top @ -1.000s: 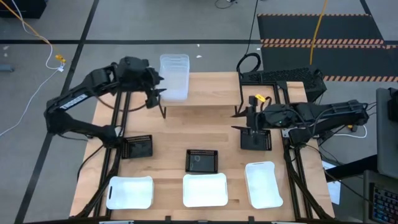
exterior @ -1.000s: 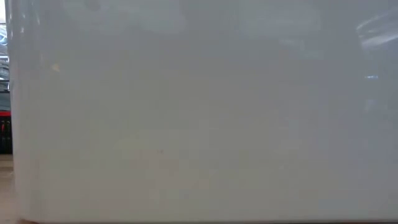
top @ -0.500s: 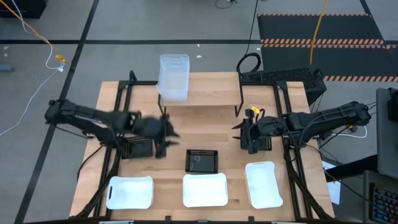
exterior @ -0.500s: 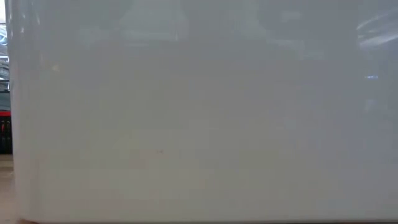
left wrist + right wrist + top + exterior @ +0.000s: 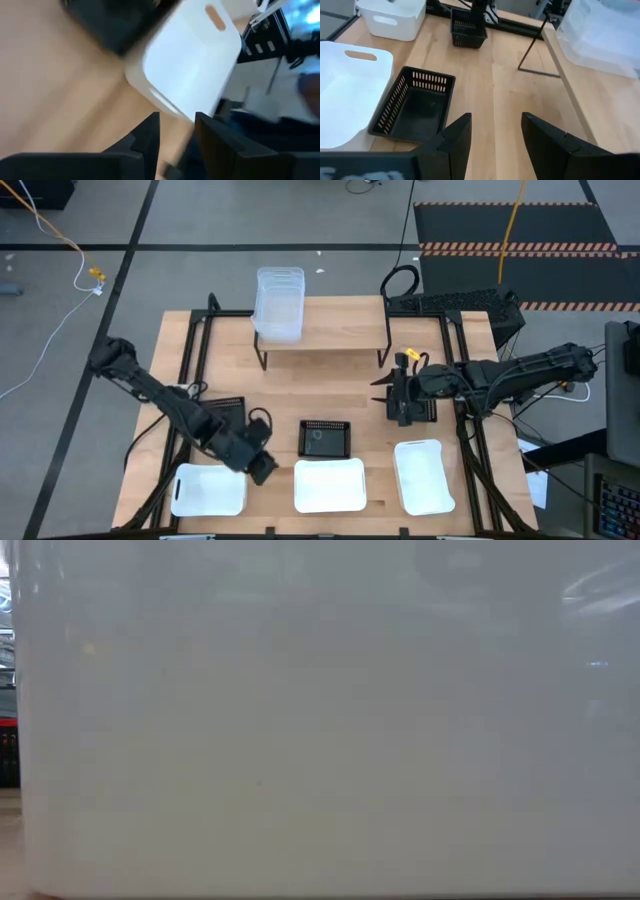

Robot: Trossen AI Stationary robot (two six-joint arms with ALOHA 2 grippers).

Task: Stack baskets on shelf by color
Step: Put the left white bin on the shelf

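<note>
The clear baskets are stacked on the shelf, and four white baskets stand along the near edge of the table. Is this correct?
Not quite: the high view shows three white baskets along the near edge, not four. The clear baskets are indeed stacked on the shelf.

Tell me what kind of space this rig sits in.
Likely a robotics lab or workshop: a wood-topped table with arms mounted on it stands on a grey floor marked with black tape lines, with a hazard-striped mat and loose cables beside it.
</note>
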